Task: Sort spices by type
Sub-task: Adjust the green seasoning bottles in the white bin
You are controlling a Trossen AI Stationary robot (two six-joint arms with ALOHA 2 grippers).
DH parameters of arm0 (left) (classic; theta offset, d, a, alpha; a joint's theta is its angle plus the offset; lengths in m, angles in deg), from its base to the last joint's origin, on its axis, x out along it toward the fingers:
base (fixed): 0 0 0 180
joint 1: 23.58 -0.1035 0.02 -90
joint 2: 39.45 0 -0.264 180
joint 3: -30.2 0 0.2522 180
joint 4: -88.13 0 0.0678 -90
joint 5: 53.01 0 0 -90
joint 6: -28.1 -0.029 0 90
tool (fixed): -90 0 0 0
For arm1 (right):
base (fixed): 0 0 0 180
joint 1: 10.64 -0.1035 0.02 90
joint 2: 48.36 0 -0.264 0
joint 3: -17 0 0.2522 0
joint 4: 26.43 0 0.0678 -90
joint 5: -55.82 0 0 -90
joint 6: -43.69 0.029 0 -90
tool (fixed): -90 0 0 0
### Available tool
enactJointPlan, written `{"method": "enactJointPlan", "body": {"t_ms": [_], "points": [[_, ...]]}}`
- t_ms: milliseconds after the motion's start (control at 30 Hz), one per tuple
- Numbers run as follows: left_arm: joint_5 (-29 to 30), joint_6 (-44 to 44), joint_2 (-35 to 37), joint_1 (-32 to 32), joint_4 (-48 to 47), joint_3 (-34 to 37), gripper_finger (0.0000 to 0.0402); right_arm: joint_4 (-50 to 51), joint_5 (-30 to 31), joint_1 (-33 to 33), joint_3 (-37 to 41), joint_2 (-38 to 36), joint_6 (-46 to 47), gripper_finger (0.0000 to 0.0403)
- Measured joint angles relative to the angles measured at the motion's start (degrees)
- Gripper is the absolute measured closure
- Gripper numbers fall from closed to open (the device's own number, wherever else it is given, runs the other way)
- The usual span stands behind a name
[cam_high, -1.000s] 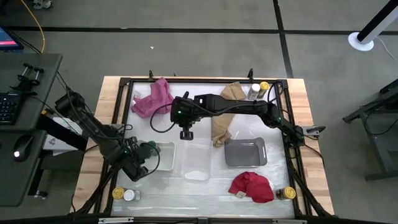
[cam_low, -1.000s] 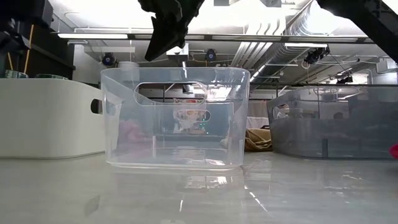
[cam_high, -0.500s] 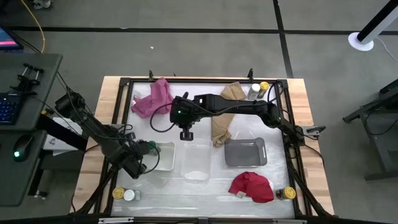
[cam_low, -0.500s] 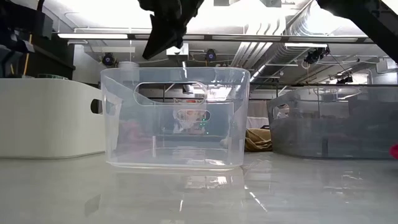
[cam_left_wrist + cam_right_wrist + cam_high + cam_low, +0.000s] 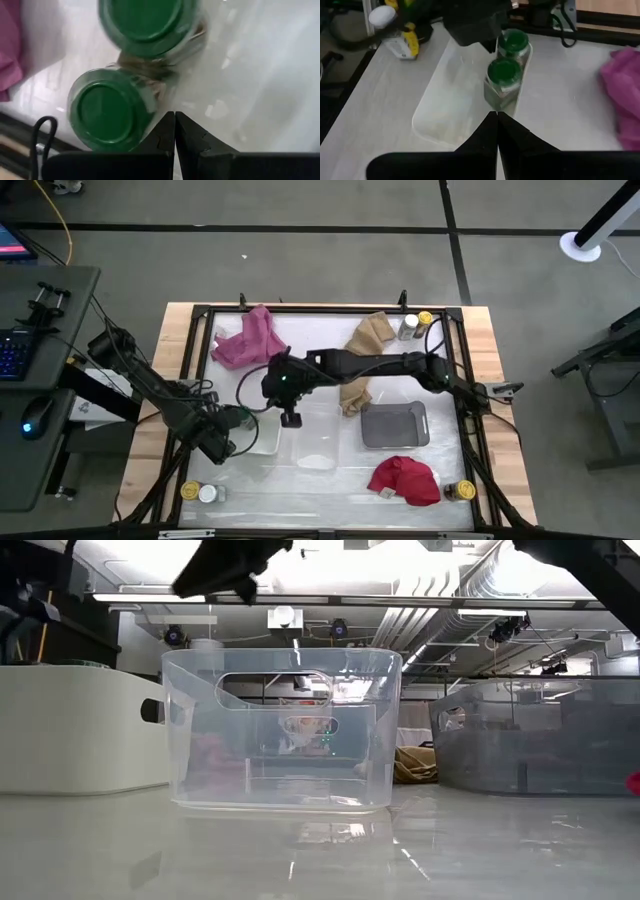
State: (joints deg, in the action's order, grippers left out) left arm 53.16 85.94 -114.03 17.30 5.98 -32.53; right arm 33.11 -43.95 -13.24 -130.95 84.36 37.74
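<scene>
Two green-lidded jars [image 5: 107, 115] [image 5: 142, 20] stand upright, side by side, in the left end of the white tray [image 5: 265, 435]. They also show in the right wrist view [image 5: 504, 75]. My left gripper [image 5: 175, 122] is shut and empty. It hovers just above and beside the nearer jar. I cannot tell whether it touches that jar. My right gripper [image 5: 290, 418] is shut and empty. It hangs above the table between the white tray and the clear tray [image 5: 315, 442], with its fingers [image 5: 496, 122] pointing toward the green jars.
A grey tray [image 5: 395, 425] sits right of the clear one. Pink [image 5: 245, 338], tan [image 5: 360, 360] and red [image 5: 405, 480] cloths lie around the trays. More jars stand at the near left [image 5: 197, 492], the far right [image 5: 415, 324] and the near right [image 5: 460, 491].
My right gripper has moved toward the table's left and near edges. It went from over the clear tray's far side toward the white tray and the green jars. The jars have stayed put.
</scene>
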Motion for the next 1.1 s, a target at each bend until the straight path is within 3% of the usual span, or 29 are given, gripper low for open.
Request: {"method": "enactJointPlan", "body": {"t_ms": [400,667,1100], "points": [[1.01,0.43,7.23,1.03,-5.33,-5.92,0.0401,-6.94,-0.32,-2.17,0.07,6.31,3.57,0.0403],[6.83,6.53,13.79,2.43,-9.3,-7.83,0.0401,-10.82,-0.32,-3.6,0.07,9.94,6.26,0.0403],[6.83,6.61,14.93,2.32,-10.21,-7.83,0.0402,-16.25,5.27,-3.62,0.04,14.04,7.24,0.0403]]}}
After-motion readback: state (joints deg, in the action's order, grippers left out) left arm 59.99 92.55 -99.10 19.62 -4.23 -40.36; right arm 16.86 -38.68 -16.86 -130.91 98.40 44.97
